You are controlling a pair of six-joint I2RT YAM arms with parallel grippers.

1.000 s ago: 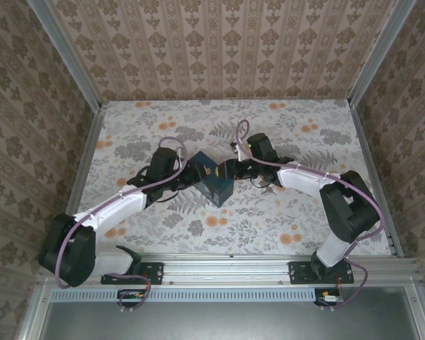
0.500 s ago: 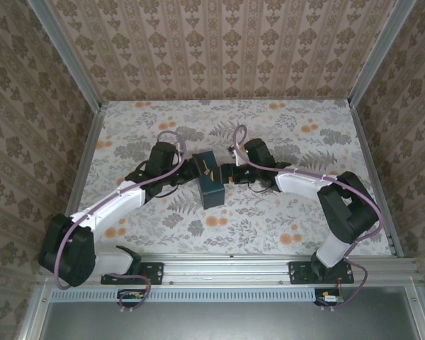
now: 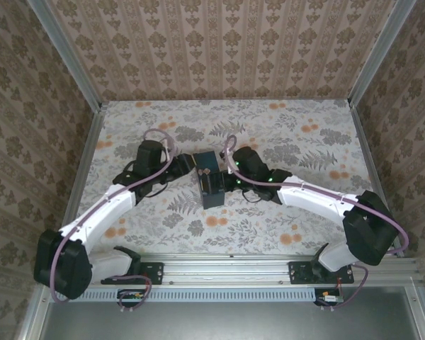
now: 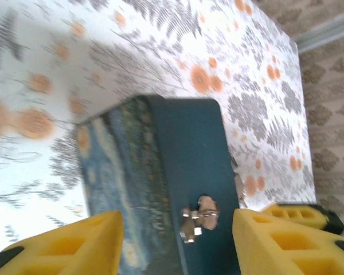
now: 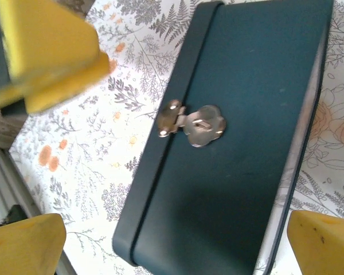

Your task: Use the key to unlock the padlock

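Left wrist camera looks down on the dark blue rectangular tin (image 4: 189,149) with a swirl pattern on one face. It stands on the white table cover (image 4: 160,51), which is printed with grey ferns and orange flowers. The left gripper (image 4: 176,229) has its yellow fingers (image 4: 74,240) about half open, both off to one side of the tin. As far as I can judge they are drawing away from it, so I take the tin as not held.

In the right wrist camera I see a flower-shaped metal latch plate (image 5: 204,125) on the plain blue face. Just beside it, at the lid seam, sits what I believe is the tiny silvery-brown metal padlock (image 5: 169,122). It is too small for me to make out the shackle or the keyhole. The right gripper (image 5: 175,229) is spread fully wide over this face and has nothing in it.

I expect the padlock to be hard, light and smooth, and loose on the latch, so it will swing away from any push. I would clamp the tin and hold the padlock by the flat sides of its body. The key should be thin, stiff and slippery, and is best pinched at its ring end. Where it lies I cannot tell.
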